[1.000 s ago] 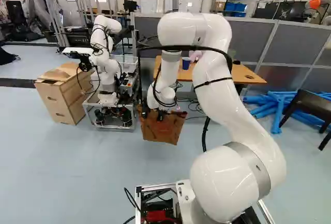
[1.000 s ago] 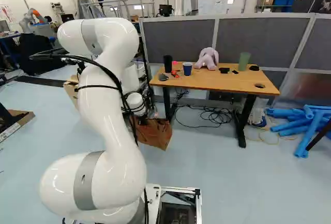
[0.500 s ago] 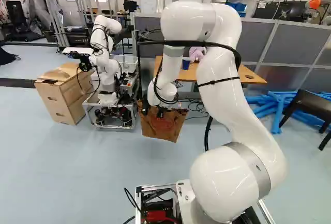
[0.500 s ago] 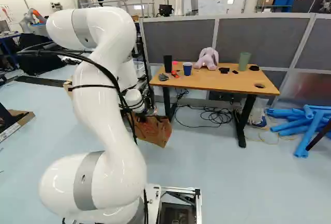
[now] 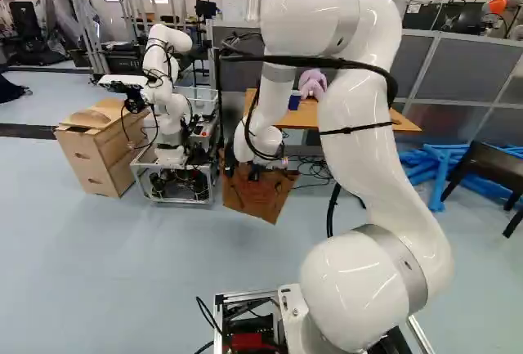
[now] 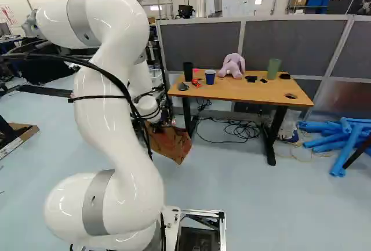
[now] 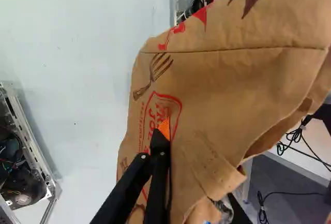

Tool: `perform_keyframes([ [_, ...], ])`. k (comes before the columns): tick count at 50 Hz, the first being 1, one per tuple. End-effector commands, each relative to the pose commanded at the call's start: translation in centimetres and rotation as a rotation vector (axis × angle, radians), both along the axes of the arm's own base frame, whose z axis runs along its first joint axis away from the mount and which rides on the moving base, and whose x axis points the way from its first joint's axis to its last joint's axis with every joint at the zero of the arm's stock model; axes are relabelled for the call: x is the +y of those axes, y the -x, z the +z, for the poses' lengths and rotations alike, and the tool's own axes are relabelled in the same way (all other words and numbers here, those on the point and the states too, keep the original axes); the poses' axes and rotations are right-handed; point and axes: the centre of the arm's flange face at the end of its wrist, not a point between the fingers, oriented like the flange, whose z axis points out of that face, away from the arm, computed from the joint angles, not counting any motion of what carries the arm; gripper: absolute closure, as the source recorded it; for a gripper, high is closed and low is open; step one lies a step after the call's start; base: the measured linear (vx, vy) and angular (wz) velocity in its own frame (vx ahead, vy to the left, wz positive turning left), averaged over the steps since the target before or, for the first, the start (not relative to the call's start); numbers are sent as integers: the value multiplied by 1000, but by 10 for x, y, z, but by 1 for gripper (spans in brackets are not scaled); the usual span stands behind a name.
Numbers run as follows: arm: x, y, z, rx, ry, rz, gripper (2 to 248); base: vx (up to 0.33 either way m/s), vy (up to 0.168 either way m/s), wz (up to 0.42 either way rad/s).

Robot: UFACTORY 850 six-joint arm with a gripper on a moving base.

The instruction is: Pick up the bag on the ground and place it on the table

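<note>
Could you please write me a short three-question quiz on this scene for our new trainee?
1. True or false: the brown paper bag rests on the wooden-topped table with black legs.
2. Multiple choice: in the right base view, relative to the blue cup and tall green cup, the pale purple plush toy sits: A) left of both; B) between them; C) right of both.
3. Fill in: the black fingers holding the bag show an ____ pad.

Key: 1 false; 2 B; 3 orange.
</note>
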Motion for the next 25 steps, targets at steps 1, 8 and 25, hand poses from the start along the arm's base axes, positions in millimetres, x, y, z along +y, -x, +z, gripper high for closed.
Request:
perform_keyframes([
  [1,0,0,1,-2,0,0,232,0,0,0],
  [8,-1,4,10,-5,0,0,232,0,0,0],
  [25,-3,14,31,6,5,-1,232,0,0,0],
])
